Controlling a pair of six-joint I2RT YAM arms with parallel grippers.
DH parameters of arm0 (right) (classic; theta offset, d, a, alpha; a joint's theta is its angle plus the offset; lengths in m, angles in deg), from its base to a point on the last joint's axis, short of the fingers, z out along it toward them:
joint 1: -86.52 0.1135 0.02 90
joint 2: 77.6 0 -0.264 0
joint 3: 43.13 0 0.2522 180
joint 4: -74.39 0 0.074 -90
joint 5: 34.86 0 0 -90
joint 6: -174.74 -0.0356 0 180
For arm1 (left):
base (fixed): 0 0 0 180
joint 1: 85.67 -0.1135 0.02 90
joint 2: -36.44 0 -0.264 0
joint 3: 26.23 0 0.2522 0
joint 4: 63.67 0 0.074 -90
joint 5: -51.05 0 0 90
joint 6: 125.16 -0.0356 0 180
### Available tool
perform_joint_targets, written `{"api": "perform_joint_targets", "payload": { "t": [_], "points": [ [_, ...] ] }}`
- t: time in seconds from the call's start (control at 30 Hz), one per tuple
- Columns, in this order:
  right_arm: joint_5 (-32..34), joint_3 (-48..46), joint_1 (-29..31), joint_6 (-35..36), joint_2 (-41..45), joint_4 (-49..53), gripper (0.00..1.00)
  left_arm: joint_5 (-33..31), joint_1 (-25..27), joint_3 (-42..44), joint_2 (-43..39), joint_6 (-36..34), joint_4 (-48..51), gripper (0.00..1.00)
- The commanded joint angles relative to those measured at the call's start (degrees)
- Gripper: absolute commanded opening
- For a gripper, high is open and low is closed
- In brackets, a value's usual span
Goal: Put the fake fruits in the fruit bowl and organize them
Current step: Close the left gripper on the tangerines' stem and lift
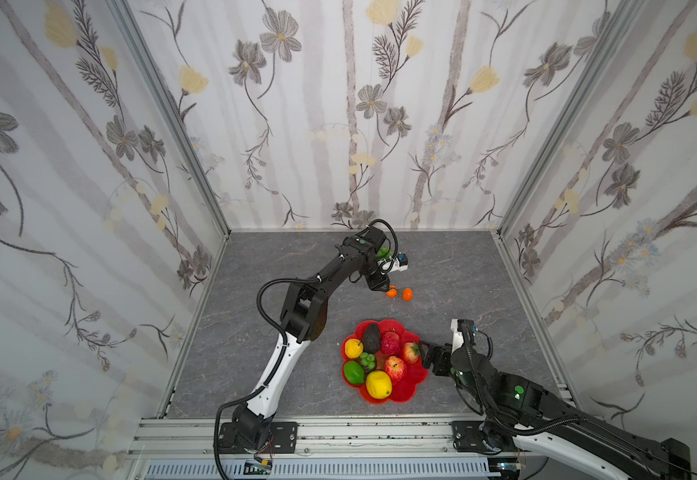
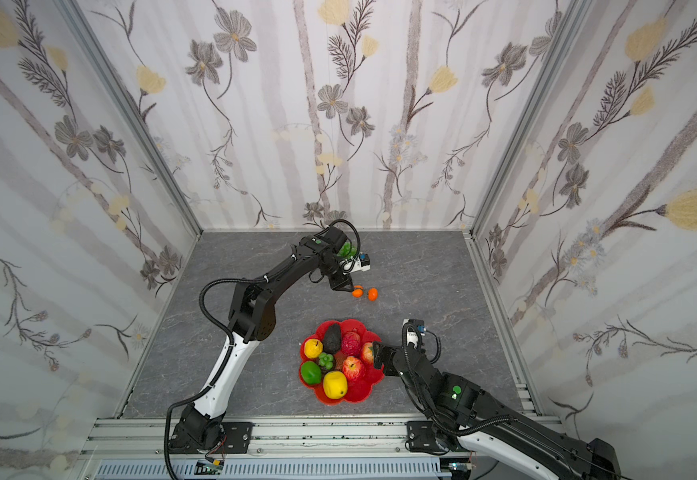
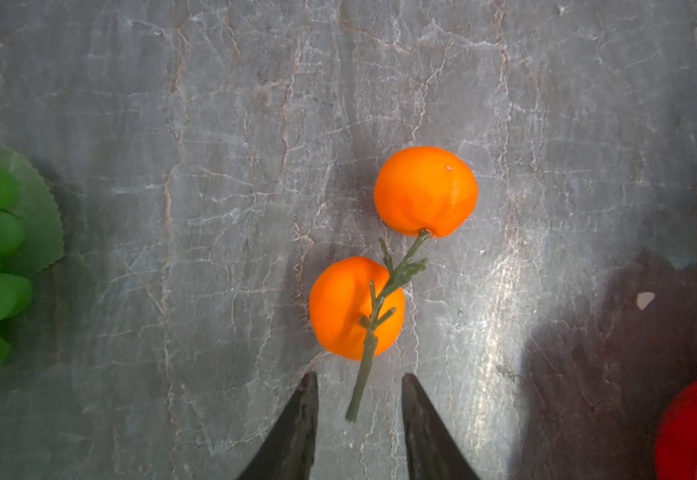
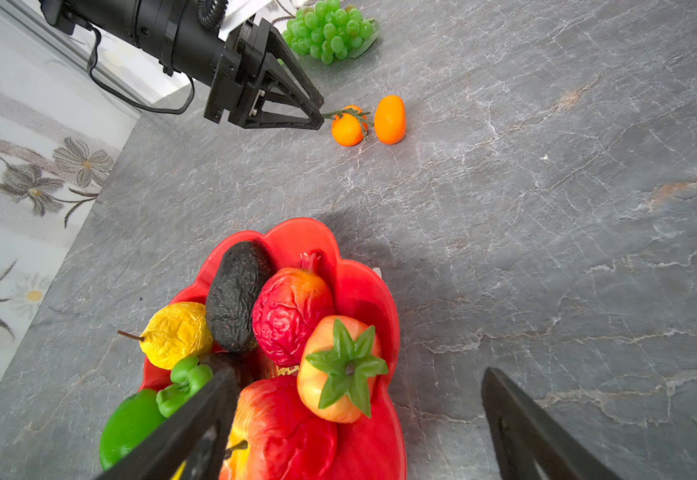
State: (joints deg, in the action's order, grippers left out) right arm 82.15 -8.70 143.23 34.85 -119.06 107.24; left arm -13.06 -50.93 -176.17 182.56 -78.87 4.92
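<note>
Outside the fruit bowl (image 1: 410,383), two items are noted on the grey surface (image 1: 280,266). A pair of small oranges (image 3: 338,316) lies at 12 o'clock of the bowl in both top views, and a green grape bunch (image 4: 330,29) lies further off on the same bearing, partly hidden there by the left arm. The bowl itself is already well filled: an avocado (image 1: 371,337), a lemon (image 1: 378,384), an apple (image 1: 395,368) and other fruits are packed close together. The left hand (image 3: 359,375) is set low over the surface with its fingers a little apart. The free end of the oranges' shared green stem (image 3: 369,353) lies in the gap, and contact with either finger cannot be confirmed. The right hand (image 1: 424,354) is spread wide and empty at 3 o'clock of the bowl rim. The oranges are judged light, hollow and glossy, so a round body is expected to roll or squirt out from flat fingers. The stem is thin and probably pliable, and a hold at its very tip is likely to let the pair swing or slip. A hold higher on the stem, close to the nearer orange, is recommended, both fruits being lifted as one. The grape bunch is judged soft and knobbly and is best taken across its middle.
</note>
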Motion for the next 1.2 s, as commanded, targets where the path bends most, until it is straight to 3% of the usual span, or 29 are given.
{"api": "perform_joint_targets", "payload": {
  "t": [0.0,0.77,0.97,1.17],
  "points": [
    [0.09,-0.11,-0.15,-0.65,-0.25,-2.63,0.92,-1.05,0.29,-0.75,1.07,-2.00,0.04,0.31],
    [-1.28,-1.02,-0.81,-1.09,0.04,-3.36,0.94,-1.54,0.81,0.02,-1.08,-1.12,-0.52,0.05],
    [-1.43,-1.00,-0.81,-1.09,1.14,-3.19,0.94,-2.00,1.02,4.96,-5.19,0.97,-3.81,0.04],
    [-0.84,-1.14,-0.96,-1.69,2.63,-2.30,0.96,-1.30,1.71,16.38,-14.47,5.58,-11.27,0.02]
  ]
}}
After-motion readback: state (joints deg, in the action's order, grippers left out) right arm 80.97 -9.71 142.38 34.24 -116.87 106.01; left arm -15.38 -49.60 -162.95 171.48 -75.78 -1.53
